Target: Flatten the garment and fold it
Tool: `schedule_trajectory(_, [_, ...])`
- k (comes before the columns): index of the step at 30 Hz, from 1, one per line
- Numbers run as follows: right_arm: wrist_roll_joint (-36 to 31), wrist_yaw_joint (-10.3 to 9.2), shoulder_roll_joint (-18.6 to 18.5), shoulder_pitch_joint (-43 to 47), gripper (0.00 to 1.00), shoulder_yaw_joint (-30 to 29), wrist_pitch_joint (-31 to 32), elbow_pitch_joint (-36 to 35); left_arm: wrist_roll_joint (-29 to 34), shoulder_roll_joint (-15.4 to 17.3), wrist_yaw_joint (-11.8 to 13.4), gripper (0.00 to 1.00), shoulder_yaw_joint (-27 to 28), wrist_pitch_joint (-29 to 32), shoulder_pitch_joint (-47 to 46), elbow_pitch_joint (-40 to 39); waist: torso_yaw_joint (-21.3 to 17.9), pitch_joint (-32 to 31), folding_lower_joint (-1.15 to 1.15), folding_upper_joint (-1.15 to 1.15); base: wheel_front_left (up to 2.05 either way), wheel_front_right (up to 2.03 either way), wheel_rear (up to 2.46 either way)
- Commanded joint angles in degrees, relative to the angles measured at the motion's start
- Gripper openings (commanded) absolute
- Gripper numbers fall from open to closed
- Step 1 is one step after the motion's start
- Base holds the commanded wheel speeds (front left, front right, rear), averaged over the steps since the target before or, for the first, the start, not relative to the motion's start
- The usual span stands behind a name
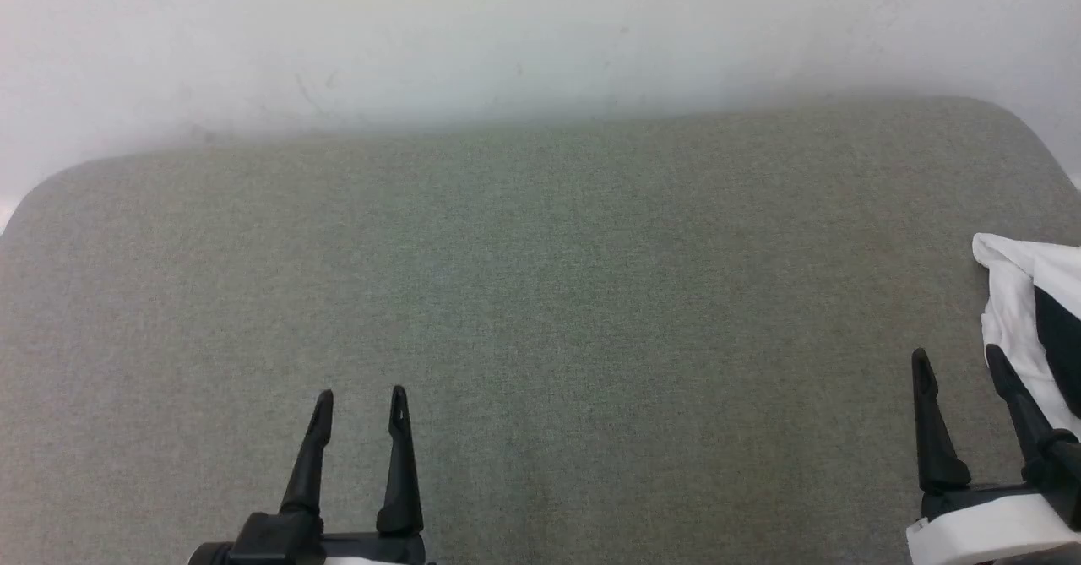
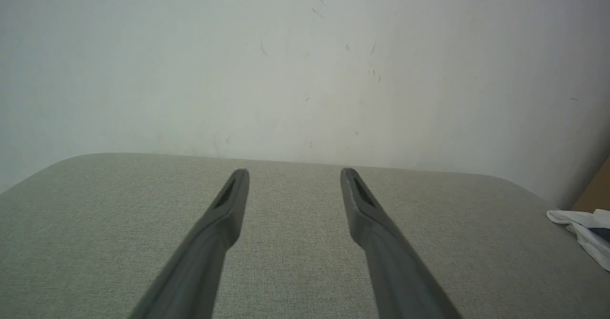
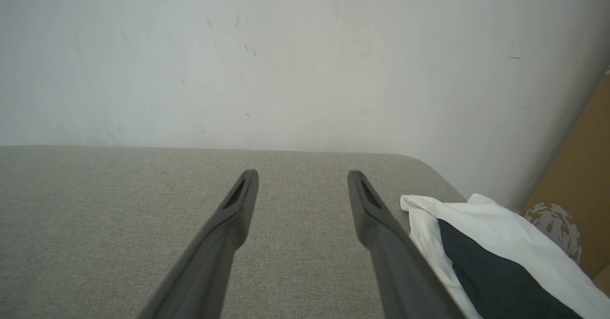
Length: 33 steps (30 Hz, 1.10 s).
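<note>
The garment (image 1: 1018,312), white with a black patch, lies bunched at the right edge of the grey fabric surface (image 1: 540,295). In the right wrist view the garment (image 3: 481,242) sits just to the right of my right finger, and in the left wrist view the garment (image 2: 584,228) shows at the far right. My right gripper (image 1: 958,362) is open beside the garment, its right fingertip in front of the white cloth, holding nothing. Low on the left, my left gripper (image 1: 361,400) is open over bare fabric, far from the garment.
A pale wall (image 1: 540,33) rises straight behind the surface's far edge. The surface has rounded far corners. A brown cardboard panel (image 3: 579,180) stands at the right, beyond the garment.
</note>
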Motion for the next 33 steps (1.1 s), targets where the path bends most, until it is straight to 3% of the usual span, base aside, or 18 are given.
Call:
schedule_trajectory(1, [0.0, 0.0, 0.0, 0.0, 0.0, 0.0, 0.0, 0.0, 0.2, 0.0, -0.2, 0.0, 0.1, 0.0, -0.1, 0.0, -0.1, 0.0, 0.0, 0.0, 0.0, 0.0, 0.0])
schedule_trajectory(33, [-0.6, -0.02, 0.1, -2.0, 0.0, 1.8, 1.9, 1.7, 2.3, -0.3, -2.5, 0.0, 2.6, 3.3, -2.6, 2.2, 0.4, -0.3, 0.0, 0.0, 0.0, 0.0, 0.0])
